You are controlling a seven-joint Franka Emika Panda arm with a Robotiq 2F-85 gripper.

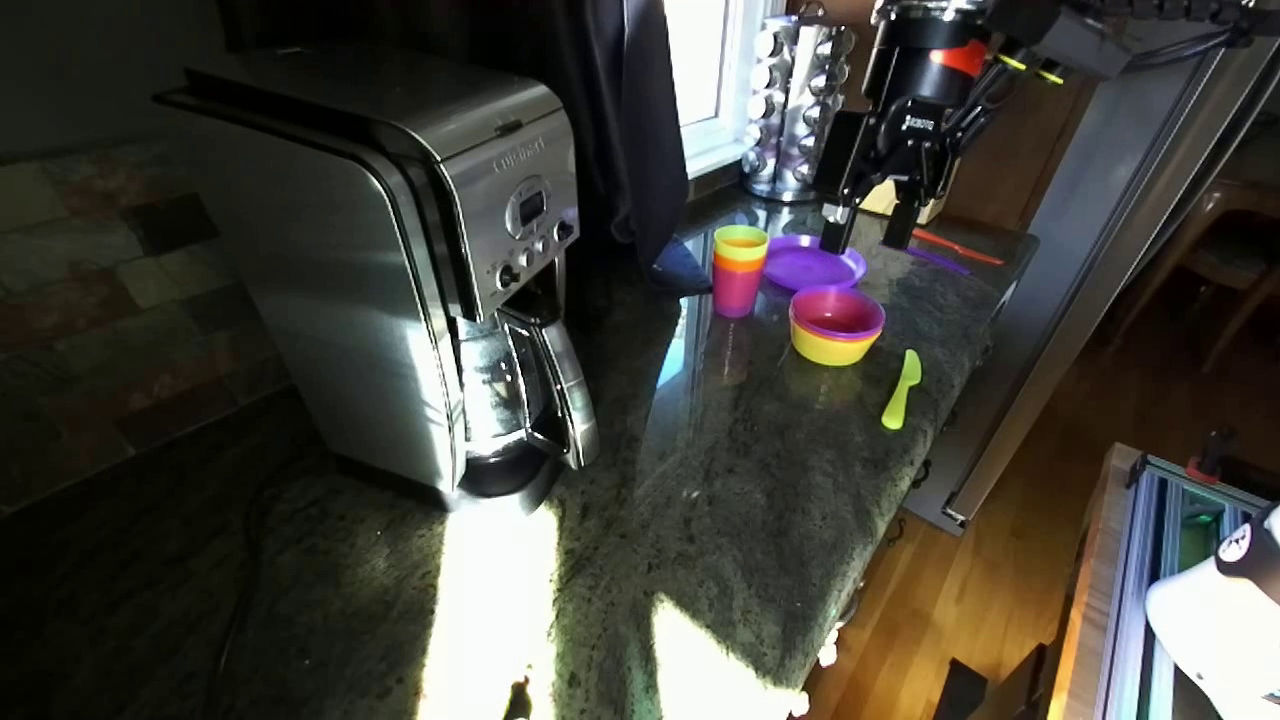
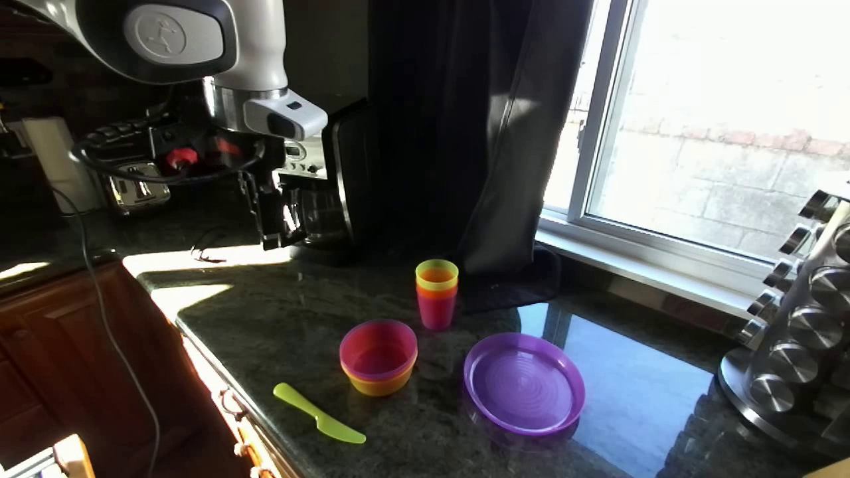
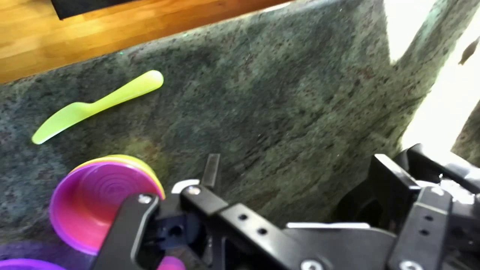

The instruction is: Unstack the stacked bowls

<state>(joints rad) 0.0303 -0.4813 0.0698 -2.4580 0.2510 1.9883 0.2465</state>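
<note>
Your gripper (image 3: 303,168) hangs above the counter (image 3: 292,93) with the jaws spread wide, and in the wrist view you can see counter right between them. Your bowls (image 3: 107,191) sit lower than the gripper and off to the left of the jaws in that view, partly hidden by one side of it. They're nested, btw: a pinky-purple one up top, a yellow one at the bottom. Can't tell you how many are in there tbh.

The knife (image 3: 93,108) is left of the jaws too, near the bowls but apart from them. In an exterior view you've got the cups (image 2: 437,295), stacked upright, down and to the right of your gripper, with the plate (image 2: 524,385) further from it than the bowls are. The coffee maker (image 2: 352,179) shows behind the gripper there, and the curtain (image 2: 451,133) is off to the right of it.
</note>
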